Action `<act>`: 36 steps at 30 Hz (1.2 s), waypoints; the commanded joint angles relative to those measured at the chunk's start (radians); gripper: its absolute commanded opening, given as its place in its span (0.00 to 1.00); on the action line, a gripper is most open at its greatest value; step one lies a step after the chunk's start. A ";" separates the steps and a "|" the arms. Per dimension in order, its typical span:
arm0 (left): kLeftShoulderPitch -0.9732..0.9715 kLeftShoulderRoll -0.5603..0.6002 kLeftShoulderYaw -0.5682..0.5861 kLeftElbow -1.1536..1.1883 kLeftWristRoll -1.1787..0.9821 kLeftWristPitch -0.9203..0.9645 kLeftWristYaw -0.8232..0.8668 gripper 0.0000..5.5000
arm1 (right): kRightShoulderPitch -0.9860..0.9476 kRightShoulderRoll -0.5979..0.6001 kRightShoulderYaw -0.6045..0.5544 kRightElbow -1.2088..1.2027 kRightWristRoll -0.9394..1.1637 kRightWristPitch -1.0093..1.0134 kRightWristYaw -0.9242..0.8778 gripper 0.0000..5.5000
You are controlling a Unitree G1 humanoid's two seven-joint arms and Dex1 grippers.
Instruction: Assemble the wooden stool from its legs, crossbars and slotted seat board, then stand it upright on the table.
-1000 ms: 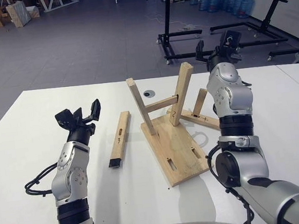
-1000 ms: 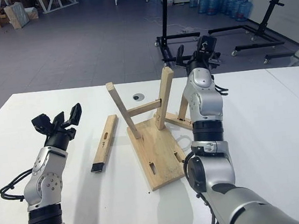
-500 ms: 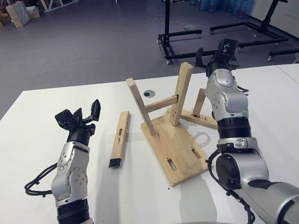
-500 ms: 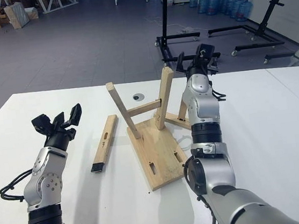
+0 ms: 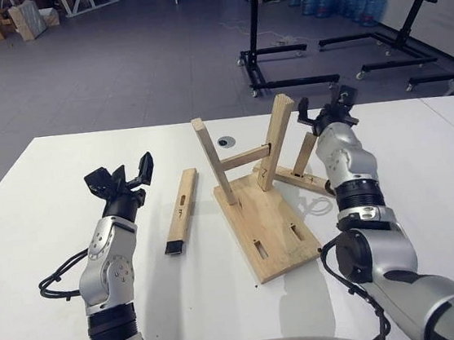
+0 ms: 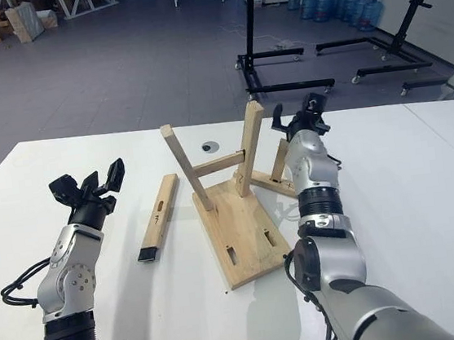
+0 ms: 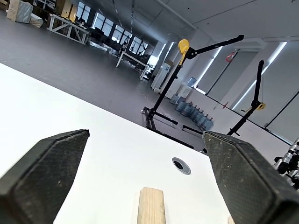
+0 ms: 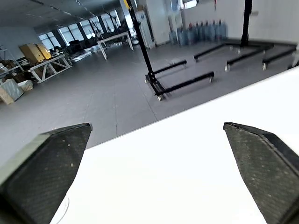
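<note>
The slotted seat board (image 5: 268, 229) lies flat mid-table. Two legs (image 5: 214, 163) (image 5: 278, 139) stand up from it, leaning apart, joined by a crossbar (image 5: 244, 159). Behind its right corner a crossbar rises from a third leg (image 5: 304, 182) lying on the table. A loose leg (image 5: 182, 210) with a dark end lies left of the board. My left gripper (image 5: 121, 178) hovers open left of that loose leg, whose end (image 7: 151, 206) shows between its fingers (image 7: 44, 170). My right gripper (image 5: 323, 114) is open, just right of the taller leg's top, with fingers (image 8: 44, 163) spread over bare table.
A round cable hole (image 5: 226, 141) sits in the white table (image 5: 422, 156) behind the stool parts. A black cable (image 5: 55, 284) loops beside my left arm. Black wheeled stands (image 5: 288, 56) are on the floor beyond the far edge.
My right gripper has come down and slightly left, from above the far table edge to beside the taller leg's top. The left arm and the wooden parts have not moved.
</note>
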 commanded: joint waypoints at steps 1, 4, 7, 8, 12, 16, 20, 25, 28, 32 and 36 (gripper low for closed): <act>0.017 0.007 0.000 -0.029 0.009 0.007 0.008 0.81 | -0.129 -0.233 -0.070 -0.138 0.078 0.146 0.090 0.94; 0.072 0.034 -0.002 -0.154 -0.023 0.073 0.014 0.81 | -0.005 -0.515 0.026 -0.172 0.053 0.193 0.457 0.94; 0.176 0.080 -0.031 -0.346 -0.065 0.204 0.032 0.81 | 0.246 -0.748 0.137 -0.194 0.004 0.058 0.884 0.94; 0.199 0.097 -0.045 -0.394 -0.070 0.257 0.047 0.81 | 0.321 -0.797 0.164 -0.197 0.004 0.043 1.000 0.94; 0.224 0.148 -0.138 -0.454 0.012 0.428 0.126 0.88 | 0.476 -0.772 0.295 -0.235 0.025 0.029 1.242 0.95; 0.233 0.139 -0.173 -0.473 0.023 0.540 0.173 0.98 | 0.409 -0.646 0.434 -0.167 -0.039 -0.002 1.272 0.95; 0.248 0.136 -0.147 -0.475 0.009 0.578 0.169 0.98 | 0.305 -0.553 0.505 -0.015 -0.131 -0.078 1.227 0.95; 0.242 0.115 -0.142 -0.471 0.012 0.588 0.171 0.98 | 0.225 -0.496 0.551 0.176 -0.229 -0.164 1.181 0.95; 0.227 0.109 -0.140 -0.450 0.020 0.588 0.167 0.98 | 0.209 -0.492 0.580 0.271 -0.277 -0.210 1.211 0.95; 0.215 0.105 -0.138 -0.434 0.021 0.585 0.161 0.98 | 0.193 -0.495 0.609 0.388 -0.325 -0.270 1.257 0.95; 0.208 0.101 -0.143 -0.428 0.024 0.578 0.151 0.98 | 0.181 -0.478 0.621 0.462 -0.348 -0.303 1.270 0.85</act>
